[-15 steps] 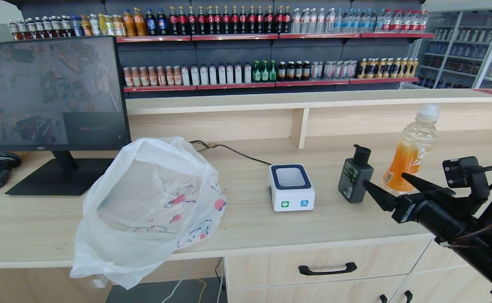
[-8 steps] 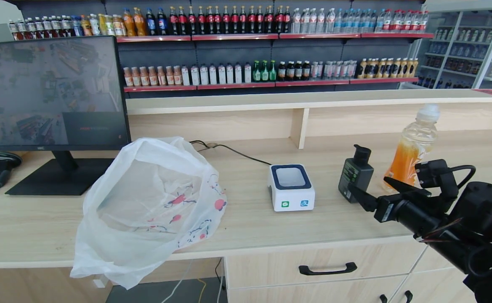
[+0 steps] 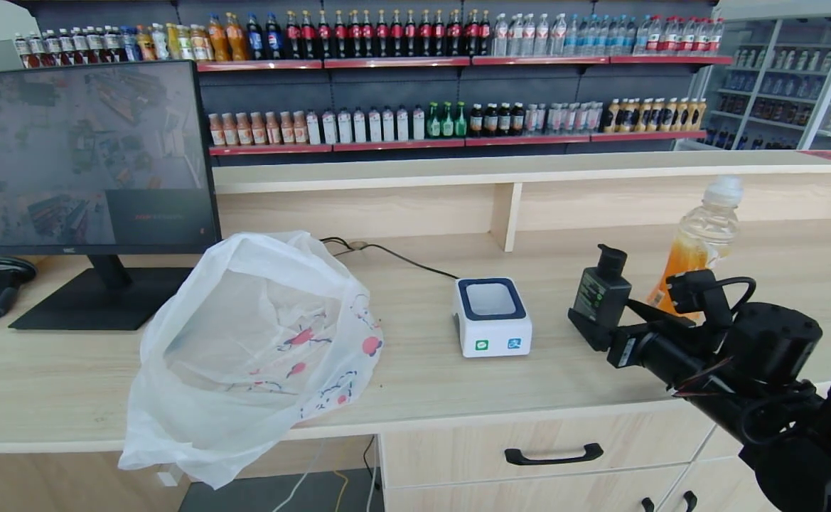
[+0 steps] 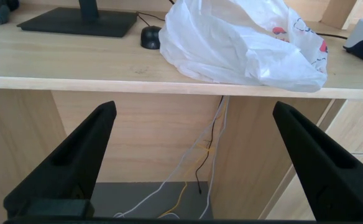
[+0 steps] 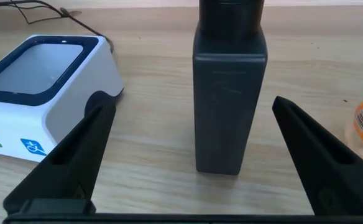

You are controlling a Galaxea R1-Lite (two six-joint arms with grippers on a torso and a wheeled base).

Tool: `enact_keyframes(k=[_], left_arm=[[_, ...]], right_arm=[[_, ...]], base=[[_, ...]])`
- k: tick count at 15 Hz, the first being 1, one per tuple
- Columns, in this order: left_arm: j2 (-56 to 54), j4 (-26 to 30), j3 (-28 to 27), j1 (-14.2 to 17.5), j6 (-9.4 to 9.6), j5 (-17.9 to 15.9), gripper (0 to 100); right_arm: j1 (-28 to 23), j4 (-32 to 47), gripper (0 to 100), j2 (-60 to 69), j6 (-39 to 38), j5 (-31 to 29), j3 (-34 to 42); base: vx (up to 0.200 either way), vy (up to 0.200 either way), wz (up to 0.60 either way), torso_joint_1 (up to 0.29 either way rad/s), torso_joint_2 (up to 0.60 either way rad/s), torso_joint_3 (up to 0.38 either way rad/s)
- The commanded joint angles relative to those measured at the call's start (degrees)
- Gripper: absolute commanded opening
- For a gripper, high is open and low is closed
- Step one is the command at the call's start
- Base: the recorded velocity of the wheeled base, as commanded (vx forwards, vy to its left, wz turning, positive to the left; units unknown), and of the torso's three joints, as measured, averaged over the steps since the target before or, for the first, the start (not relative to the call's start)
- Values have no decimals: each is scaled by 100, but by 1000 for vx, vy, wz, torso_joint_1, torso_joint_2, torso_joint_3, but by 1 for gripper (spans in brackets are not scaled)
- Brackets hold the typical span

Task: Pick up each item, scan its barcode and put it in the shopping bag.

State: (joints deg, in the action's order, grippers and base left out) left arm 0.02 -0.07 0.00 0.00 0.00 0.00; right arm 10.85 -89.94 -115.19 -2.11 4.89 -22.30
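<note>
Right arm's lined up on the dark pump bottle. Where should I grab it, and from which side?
Grip the dark pump bottle on its boxy body mid-height, below the narrow pump neck. It stands upright with flat sides, so come in level from the robot's side, as the open right gripper faces it, one finger per side.

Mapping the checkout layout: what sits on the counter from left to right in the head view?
Monitor → shopping bag → white barcode scanner → dark pump bottle → orange drink bottle.
</note>
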Motion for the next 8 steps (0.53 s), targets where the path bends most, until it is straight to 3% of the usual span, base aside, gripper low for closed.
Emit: enact_keyframes(k=[1, 8], left_arm=[[-2, -1, 0, 0, 0, 0, 100], [-2, -1, 0, 0, 0, 0, 100]], right_arm=[[-4, -6, 100, -179, -79, 3, -108], [-21, -6, 100, -715, -158, -5, -732]], base=[[0, 0, 0, 0, 0, 0], [0, 0, 0, 0, 0, 0]])
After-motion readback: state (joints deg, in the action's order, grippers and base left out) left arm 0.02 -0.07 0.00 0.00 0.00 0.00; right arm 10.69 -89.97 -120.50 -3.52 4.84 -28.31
